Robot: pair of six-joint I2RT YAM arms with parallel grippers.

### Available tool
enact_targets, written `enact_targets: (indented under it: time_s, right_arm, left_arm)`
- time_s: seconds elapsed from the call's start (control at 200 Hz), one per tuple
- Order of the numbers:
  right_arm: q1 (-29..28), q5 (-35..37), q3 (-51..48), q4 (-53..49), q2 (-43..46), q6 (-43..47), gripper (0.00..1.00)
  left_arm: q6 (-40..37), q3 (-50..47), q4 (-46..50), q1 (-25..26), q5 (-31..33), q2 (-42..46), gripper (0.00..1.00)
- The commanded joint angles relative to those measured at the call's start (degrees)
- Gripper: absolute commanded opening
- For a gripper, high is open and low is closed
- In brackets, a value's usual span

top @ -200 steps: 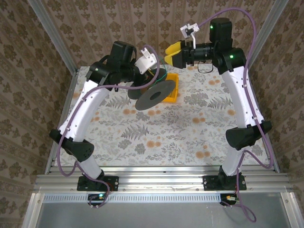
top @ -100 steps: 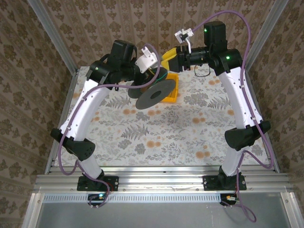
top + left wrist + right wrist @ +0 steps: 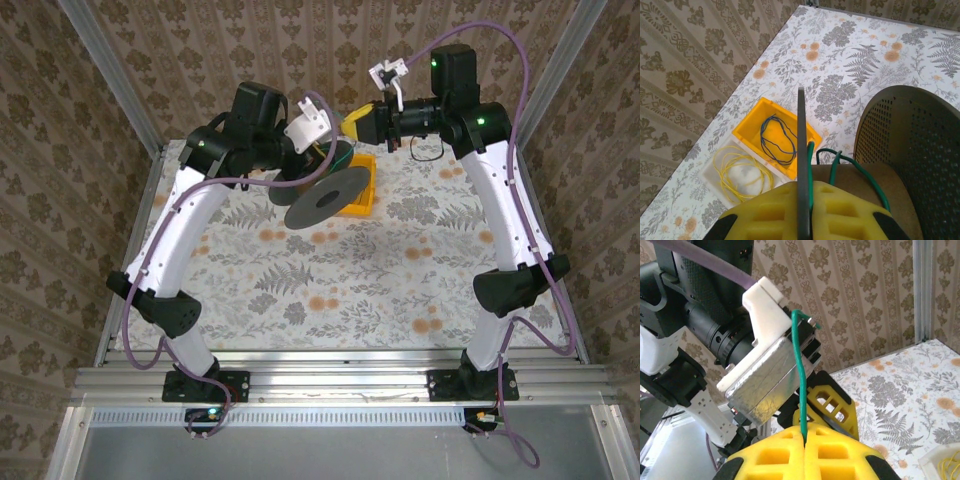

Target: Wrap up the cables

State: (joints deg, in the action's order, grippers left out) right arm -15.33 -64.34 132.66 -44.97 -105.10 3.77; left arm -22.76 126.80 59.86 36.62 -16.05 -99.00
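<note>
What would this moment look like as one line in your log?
left hand: shut on spool | right hand: shut on green cable | dark cable: in yellow bin | yellow cable: in clear bin

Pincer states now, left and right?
Left pincer: closed on the spool.
Right pincer: closed on the green cable.

floral-print table (image 3: 330, 285), yellow bin (image 3: 751, 131) and clear tray (image 3: 709, 171) touching, side by side
</note>
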Motion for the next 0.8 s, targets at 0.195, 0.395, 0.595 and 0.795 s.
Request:
enact_targets:
  time_s: [0.195, 0.395, 0.595, 0.795]
  right_arm:
    - [9.7, 6.5, -5.7, 19.4, -5.6, -14.2, 0.00]
    - [11.1, 7.8, -18.1, 34.0, -5.9, -20.0, 0.00]
    - [12.7, 9.9, -33.3, 51.0, -2.8, -27.4, 0.00]
    - [13.2, 13.3, -46.2, 65.1, -0.7, -34.8, 0.00]
  left_arm:
    - [-1.6, -5.5, -5.7, 0.4, -6.4, 5.8, 0.00]
    - [-1.2, -7.0, -7.6, -0.7, -10.8, 8.8, 0.00]
    - [6.4, -12.2, -19.2, -6.7, -18.3, 14.0, 0.00]
    - [25.8, -23.1, -46.0, -17.2, -28.8, 19.9, 0.00]
